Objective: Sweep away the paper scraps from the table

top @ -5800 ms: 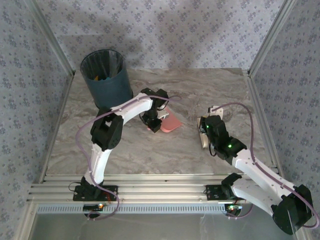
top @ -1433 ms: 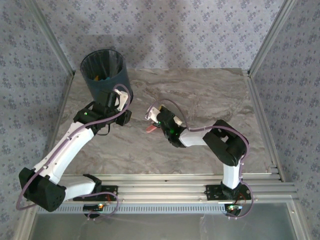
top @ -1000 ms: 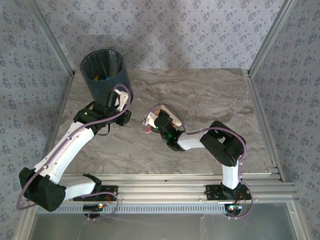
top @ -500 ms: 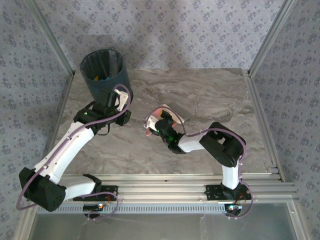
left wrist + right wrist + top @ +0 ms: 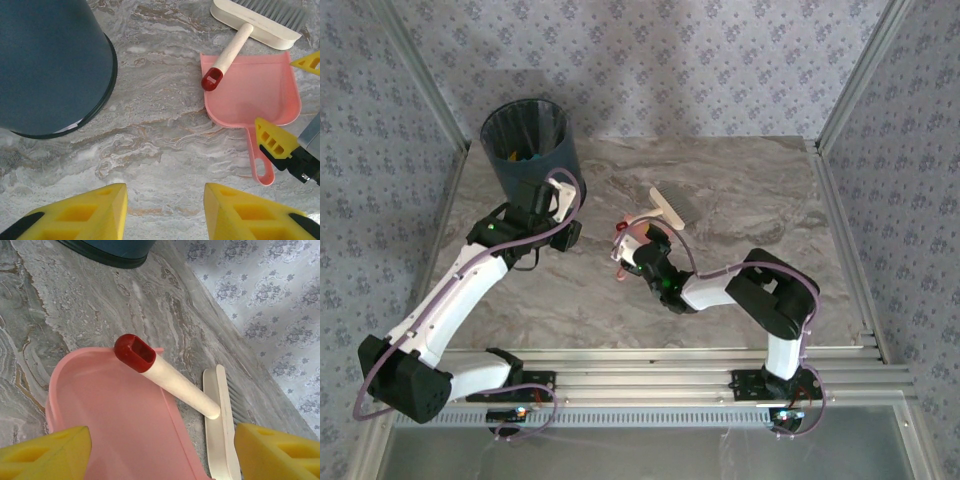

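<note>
Pink dustpan (image 5: 260,95) is propping the brush (image 5: 232,47) handle, parked together — I'm holding right gripper (image 5: 160,452) and left gripper (image 5: 165,210) open, empty.

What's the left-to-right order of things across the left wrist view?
Dark blue bin → pink dustpan. The brush lies across the dustpan's span, so it is left out of the order.

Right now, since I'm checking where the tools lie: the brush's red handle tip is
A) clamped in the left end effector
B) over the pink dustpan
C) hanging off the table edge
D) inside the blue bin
B: the brush lies with its red handle tip overlapping the side rim of the dustpan.
</note>
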`<state>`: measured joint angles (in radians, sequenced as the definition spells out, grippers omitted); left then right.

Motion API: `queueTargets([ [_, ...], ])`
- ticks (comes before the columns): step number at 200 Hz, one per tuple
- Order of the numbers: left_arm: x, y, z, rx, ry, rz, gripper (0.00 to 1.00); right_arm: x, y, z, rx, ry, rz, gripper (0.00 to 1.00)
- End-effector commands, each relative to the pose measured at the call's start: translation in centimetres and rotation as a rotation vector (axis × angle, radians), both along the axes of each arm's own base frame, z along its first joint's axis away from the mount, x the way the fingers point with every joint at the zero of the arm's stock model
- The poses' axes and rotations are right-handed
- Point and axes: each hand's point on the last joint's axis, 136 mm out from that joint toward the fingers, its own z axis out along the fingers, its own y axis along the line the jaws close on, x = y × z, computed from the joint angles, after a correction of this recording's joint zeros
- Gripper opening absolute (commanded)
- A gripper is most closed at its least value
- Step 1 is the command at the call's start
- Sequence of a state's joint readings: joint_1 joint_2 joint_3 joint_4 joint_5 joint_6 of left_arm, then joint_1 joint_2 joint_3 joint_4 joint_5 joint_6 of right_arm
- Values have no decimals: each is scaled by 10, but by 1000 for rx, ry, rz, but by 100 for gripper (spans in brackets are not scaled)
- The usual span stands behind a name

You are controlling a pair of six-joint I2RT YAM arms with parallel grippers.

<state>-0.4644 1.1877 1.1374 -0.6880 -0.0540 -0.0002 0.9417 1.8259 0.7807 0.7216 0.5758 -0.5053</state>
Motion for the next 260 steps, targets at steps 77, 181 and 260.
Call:
queueTargets([
  [77,3,2,8,-14,7,52,45,1,-32,45,201,-54,-208,76],
  [181,43,78,-4,65,-319,506,46,2,-160,78,311,-167,-700,75],
  [260,55,123,-50,122,-401,608,47,-10,-274,73,339,-127,-902,77],
])
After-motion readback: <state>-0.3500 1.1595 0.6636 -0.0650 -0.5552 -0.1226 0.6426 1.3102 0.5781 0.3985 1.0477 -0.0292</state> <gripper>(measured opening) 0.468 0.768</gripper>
